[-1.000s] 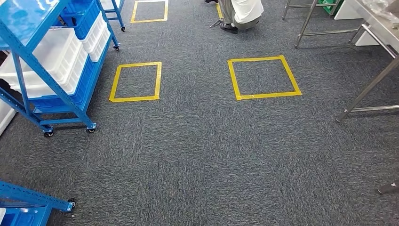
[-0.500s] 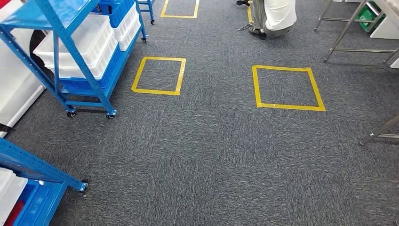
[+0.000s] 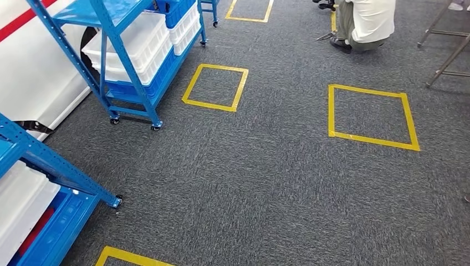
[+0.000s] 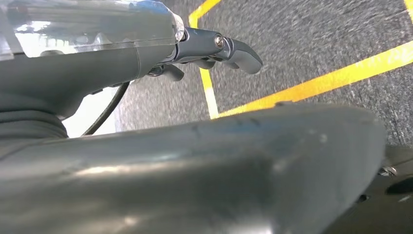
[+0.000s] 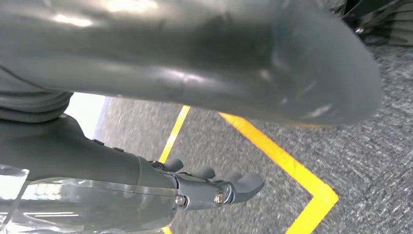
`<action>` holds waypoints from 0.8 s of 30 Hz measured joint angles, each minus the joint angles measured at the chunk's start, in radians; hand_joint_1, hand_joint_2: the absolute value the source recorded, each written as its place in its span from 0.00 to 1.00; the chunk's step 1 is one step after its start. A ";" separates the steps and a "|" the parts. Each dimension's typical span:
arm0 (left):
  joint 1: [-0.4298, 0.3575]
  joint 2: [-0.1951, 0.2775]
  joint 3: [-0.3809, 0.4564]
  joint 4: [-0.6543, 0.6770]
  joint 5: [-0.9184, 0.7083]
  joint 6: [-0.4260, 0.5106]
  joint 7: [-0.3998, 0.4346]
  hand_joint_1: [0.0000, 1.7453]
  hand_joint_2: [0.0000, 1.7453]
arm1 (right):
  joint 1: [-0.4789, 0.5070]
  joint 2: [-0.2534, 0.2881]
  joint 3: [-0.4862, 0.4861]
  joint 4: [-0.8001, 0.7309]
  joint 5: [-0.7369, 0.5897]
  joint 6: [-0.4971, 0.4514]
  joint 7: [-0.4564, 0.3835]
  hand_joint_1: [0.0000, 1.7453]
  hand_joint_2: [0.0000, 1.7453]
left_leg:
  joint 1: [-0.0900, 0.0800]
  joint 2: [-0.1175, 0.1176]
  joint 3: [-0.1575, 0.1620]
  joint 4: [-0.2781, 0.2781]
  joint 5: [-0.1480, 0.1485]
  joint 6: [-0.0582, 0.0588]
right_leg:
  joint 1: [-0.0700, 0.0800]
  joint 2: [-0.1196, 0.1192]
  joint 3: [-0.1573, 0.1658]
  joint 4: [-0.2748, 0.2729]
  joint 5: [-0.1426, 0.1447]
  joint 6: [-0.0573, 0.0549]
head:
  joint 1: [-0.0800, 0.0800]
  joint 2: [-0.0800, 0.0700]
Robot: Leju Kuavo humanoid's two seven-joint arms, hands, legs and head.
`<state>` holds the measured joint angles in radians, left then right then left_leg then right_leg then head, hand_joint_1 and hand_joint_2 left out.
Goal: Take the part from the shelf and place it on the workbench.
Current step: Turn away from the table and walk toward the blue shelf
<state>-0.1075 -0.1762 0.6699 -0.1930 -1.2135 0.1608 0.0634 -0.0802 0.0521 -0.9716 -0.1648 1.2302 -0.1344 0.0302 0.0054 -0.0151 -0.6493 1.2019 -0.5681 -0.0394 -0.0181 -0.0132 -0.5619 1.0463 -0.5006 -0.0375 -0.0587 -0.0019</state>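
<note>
The robot keeps turning left, so the blue shelf (image 3: 136,52) with its white bins (image 3: 138,47) slides rightward while both the left hand (image 4: 214,48) and right hand (image 5: 214,187) hang empty, fingers loosely apart; I can't spot the part.

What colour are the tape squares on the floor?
Yellow. The tape squares on the grey carpet show best in the head view.

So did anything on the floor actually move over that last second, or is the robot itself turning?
The robot's view has swung left; nothing on the floor moved by itself. The blue shelf with its white bins, the yellow tape squares and the person all slid rightward together, while a nearer blue shelf and more tape came into view. Both hands, left hand and right hand, hang over the carpet, holding nothing.
</note>
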 joint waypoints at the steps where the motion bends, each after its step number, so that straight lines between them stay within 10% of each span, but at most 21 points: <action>1: 0.002 0.000 0.000 0.000 0.000 0.000 -0.001 0.00 0.00 | 0.001 -0.001 0.000 0.000 0.002 0.001 0.003 0.00 0.00 | 0.000 0.004 -0.029 0.061 -0.024 -0.001 | 0.003 -0.014 0.000 0.000 -0.001 -0.002 | 0.000 0.000; 3: 0.008 0.000 0.000 0.000 0.000 0.000 -0.001 0.00 0.00 | 0.001 -0.002 0.001 0.000 0.004 0.002 0.004 0.00 0.00 | 0.000 0.007 -0.044 0.094 -0.020 0.002 | 0.008 -0.039 0.001 0.000 -0.004 -0.004 | 0.000 0.000; 8: 0.008 0.000 0.000 0.000 0.000 0.001 -0.001 0.00 0.00 | -0.002 -0.002 0.002 0.000 0.006 0.002 0.004 0.00 0.00 | -0.028 0.083 0.090 -0.174 0.094 0.043 | 0.014 -0.093 0.013 -0.002 -0.012 0.004 | 0.000 0.000; 11: 0.011 0.000 0.000 0.000 -0.005 0.000 0.002 0.00 0.00 | -0.009 -0.002 0.003 0.000 0.006 0.001 0.002 0.00 0.00 | -0.031 0.060 0.097 -0.197 0.102 0.057 | 0.012 -0.111 0.024 -0.007 -0.014 0.019 | 0.000 0.000; 15: 0.012 -0.003 0.000 0.000 -0.012 -0.004 0.008 0.00 0.00 | -0.005 0.001 0.003 0.000 0.002 -0.002 0.004 0.00 0.00 | -0.019 0.015 0.111 -0.226 0.125 0.071 | 0.004 -0.008 -0.038 0.130 -0.096 0.035 | 0.000 0.000; 18: 0.012 -0.006 0.000 0.000 -0.015 -0.006 0.007 0.00 0.00 | -0.001 0.007 0.003 -0.001 -0.003 -0.006 0.007 0.00 0.00 | -0.017 -0.026 0.110 -0.221 0.124 0.071 | -0.003 0.008 -0.104 0.246 -0.118 0.045 | 0.000 0.000; 21: 0.012 -0.009 0.000 0.000 -0.014 -0.008 0.001 0.00 0.00 | 0.000 0.008 0.003 -0.002 -0.005 -0.010 0.000 0.00 0.00 | -0.010 -0.068 0.107 -0.202 0.114 0.057 | -0.016 0.043 -0.046 0.100 -0.019 0.056 | 0.000 0.000; 24: 0.007 -0.012 0.000 0.000 -0.013 -0.008 -0.002 0.00 0.00 | -0.001 0.008 0.003 -0.002 -0.004 -0.013 -0.011 0.00 0.00 | -0.007 -0.098 0.091 -0.181 0.104 0.036 | -0.016 0.081 -0.012 0.015 0.006 0.050 | 0.000 0.000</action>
<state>-0.1004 -0.1882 0.6699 -0.1930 -1.2268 0.1524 0.0619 -0.0812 0.0596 -0.9687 -0.1665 1.2263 -0.1476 0.0188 -0.0020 -0.1131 -0.5582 1.0212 -0.4645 -0.0034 -0.0343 0.0679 -0.5744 1.0610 -0.4943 0.0124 -0.0584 -0.0019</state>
